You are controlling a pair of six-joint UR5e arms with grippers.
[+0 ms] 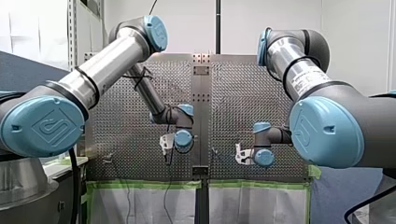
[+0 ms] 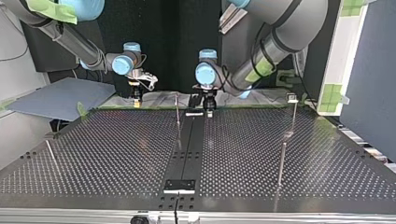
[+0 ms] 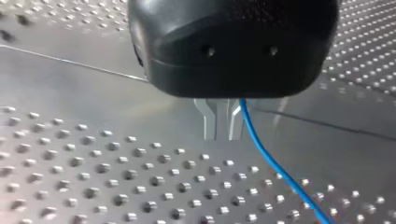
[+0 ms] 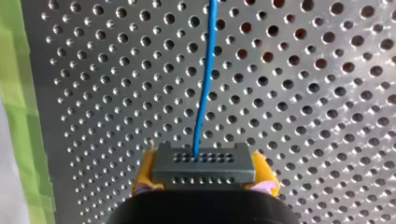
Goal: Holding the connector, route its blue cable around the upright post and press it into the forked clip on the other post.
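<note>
In the right wrist view my right gripper (image 4: 203, 164) is shut on a dark grey connector (image 4: 203, 171), clamped between its yellow pads (image 4: 145, 173). The blue cable (image 4: 204, 84) runs straight ahead from the connector over the perforated table. In the left wrist view my left gripper (image 3: 224, 125) has its metal fingers (image 3: 211, 122) nearly together, with the blue cable (image 3: 266, 158) leaving them and trailing off across the plate. In the top view, my right gripper (image 2: 136, 96) is at the left and my left gripper (image 2: 208, 105) is near the middle. A thin upright post (image 2: 177, 114) stands between them. A post with a clip on top (image 2: 293, 99) stands to the right.
The perforated table (image 2: 116, 149) has a dark centre strip (image 2: 189, 140). Another thin post (image 2: 282, 163) stands nearer the top view's camera at the right, and a slanted rod (image 2: 51, 154) at the left. Green tape (image 1: 140, 185) lines the table's edge in the front view.
</note>
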